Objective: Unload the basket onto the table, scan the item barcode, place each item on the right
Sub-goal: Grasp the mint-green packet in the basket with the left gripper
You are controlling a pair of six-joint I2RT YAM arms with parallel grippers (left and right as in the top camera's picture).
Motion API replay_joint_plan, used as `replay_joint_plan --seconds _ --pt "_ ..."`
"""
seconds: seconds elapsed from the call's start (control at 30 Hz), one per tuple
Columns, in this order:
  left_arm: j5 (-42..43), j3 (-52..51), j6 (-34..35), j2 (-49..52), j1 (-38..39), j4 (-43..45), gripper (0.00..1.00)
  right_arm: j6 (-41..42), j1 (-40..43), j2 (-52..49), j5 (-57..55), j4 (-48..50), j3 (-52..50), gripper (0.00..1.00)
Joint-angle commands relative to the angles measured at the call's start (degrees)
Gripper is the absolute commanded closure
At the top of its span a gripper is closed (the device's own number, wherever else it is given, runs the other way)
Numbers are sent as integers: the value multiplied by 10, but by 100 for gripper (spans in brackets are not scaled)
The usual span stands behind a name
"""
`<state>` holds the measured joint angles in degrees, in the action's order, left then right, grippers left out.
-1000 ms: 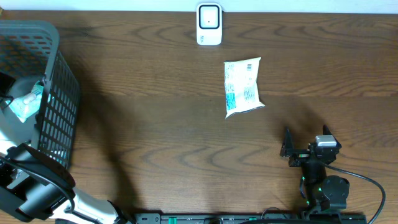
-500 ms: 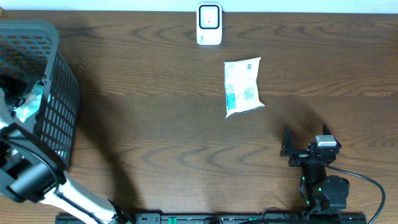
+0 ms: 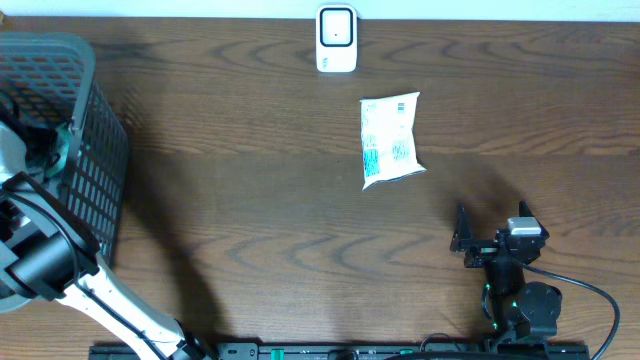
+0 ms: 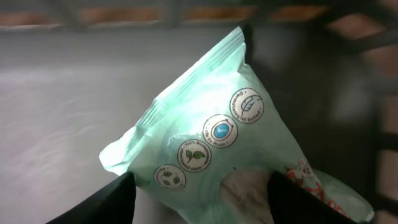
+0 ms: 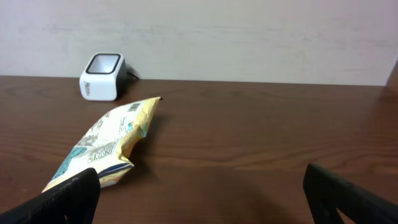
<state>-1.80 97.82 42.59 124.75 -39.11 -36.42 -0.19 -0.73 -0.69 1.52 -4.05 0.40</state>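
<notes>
At the left end of the table (image 3: 250,230): a dark mesh basket (image 3: 95,170), with the left gripper (image 4: 202,202) down inside it. Frames a green packet (image 4: 211,143) between its two fingers (image 4: 99,202), one at each lower corner of the wrist view. Cannot tell whether those fingers pinch the packet or merely stand beside it. Shows the packet tilted, its crimped end pointing up and away toward the basket wall, with a row of four round printed badges across its face. From overhead, only a sliver of the green packet, just inside the basket's right wall and near the rim.

Out on the open wood, well apart from the basket: a white scanner (image 3: 337,38) at the far edge, upright. Nearer than that, a pale packet (image 3: 390,140) with teal print, flat on the table and apart from the scanner.

At the near right: the right gripper (image 3: 463,232), fingers spread wide, pinching nothing, well above the table. Faces the pale packet and the scanner, both well ahead of it.
</notes>
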Motion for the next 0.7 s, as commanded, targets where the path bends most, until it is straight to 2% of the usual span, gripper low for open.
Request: replay_joint_plan --seconds 0.0,0.43,0.5,0.63,0.67 --pt "-1 -5 10 25 15 26 28 10 -4 3 1 -2 -1 1" --pt "-2 -5 7 43 31 57 29 10 -4 3 1 -2 -1 1" --pt "-4 -5 5 43 30 57 59 10 -4 3 1 -2 -1 1" --pt "-3 -8 5 43 30 53 92 10 -4 3 1 -2 -1 1" --pt "-3 -8 5 43 30 40 93 10 -4 3 1 -2 -1 1"
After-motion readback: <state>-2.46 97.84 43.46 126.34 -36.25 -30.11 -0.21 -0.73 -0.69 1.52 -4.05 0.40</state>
